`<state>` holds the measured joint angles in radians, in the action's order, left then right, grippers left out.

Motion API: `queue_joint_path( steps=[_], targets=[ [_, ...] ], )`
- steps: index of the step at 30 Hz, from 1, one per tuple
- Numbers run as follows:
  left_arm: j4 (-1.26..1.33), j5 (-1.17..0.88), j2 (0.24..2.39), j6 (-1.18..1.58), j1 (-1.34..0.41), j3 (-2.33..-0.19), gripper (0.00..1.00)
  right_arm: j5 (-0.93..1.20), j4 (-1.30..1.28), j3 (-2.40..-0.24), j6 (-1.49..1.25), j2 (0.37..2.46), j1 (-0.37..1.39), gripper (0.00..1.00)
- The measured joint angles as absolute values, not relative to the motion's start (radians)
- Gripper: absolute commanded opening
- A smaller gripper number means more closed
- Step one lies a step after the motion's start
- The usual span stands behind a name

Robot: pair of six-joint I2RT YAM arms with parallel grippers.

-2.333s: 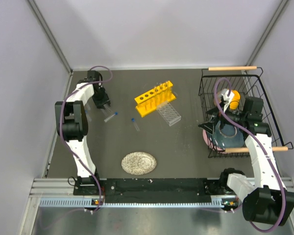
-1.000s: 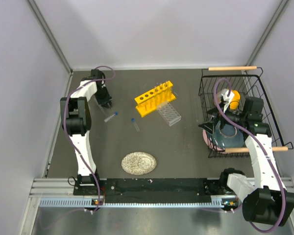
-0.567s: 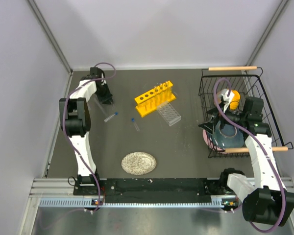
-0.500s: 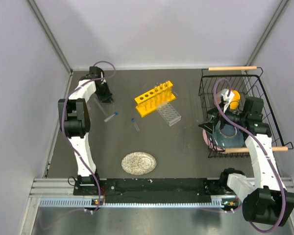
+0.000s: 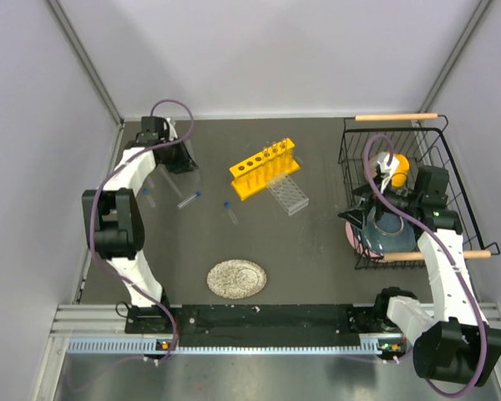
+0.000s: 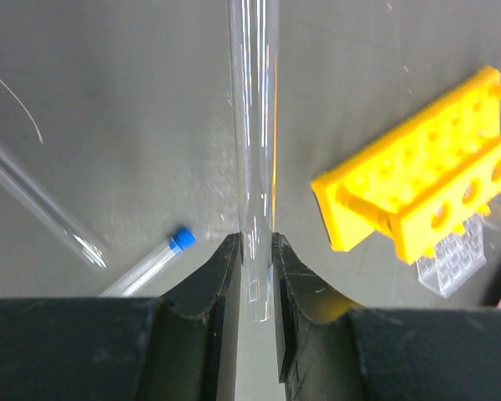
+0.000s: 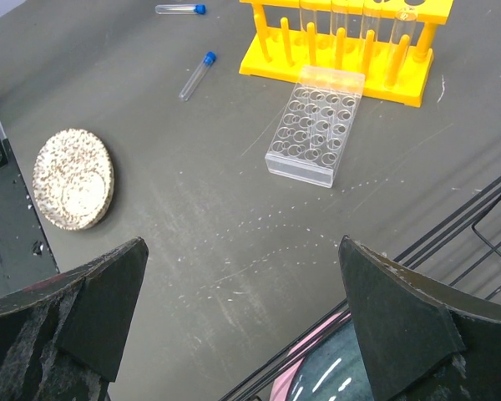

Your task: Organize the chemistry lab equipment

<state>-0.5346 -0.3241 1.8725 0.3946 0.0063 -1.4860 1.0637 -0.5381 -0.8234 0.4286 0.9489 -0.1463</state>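
Nearest me, the plate (image 5: 236, 278) lies flat on the table (image 5: 317, 267). Off to the right, my right claw (image 5: 366, 209) hangs over the basket (image 5: 441, 180) with its fingers spread wide and nothing between them. Mid-table, two blue-capped vials (image 5: 231, 210) lie on their sides, apart from each other, left of the clear rack (image 5: 286, 194). That rack sits just beside the yellow rack (image 5: 263, 169), on its near side; the yellow one has tubes (image 5: 275, 149) standing in its far holes. At the far left, my left claw (image 6: 255, 251) is clamped on a thin glass tube (image 6: 252, 125), which sticks straight out past the fingertips.
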Motion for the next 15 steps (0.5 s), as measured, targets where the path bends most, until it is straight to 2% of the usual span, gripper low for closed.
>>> queue_joint_path(
  steps=[15],
  targets=[
    [-0.231,-0.612,1.319,0.555,-0.043,-1.001,0.07,1.172,-0.561,-0.813,0.422,0.959,-0.144,0.99]
  ],
)
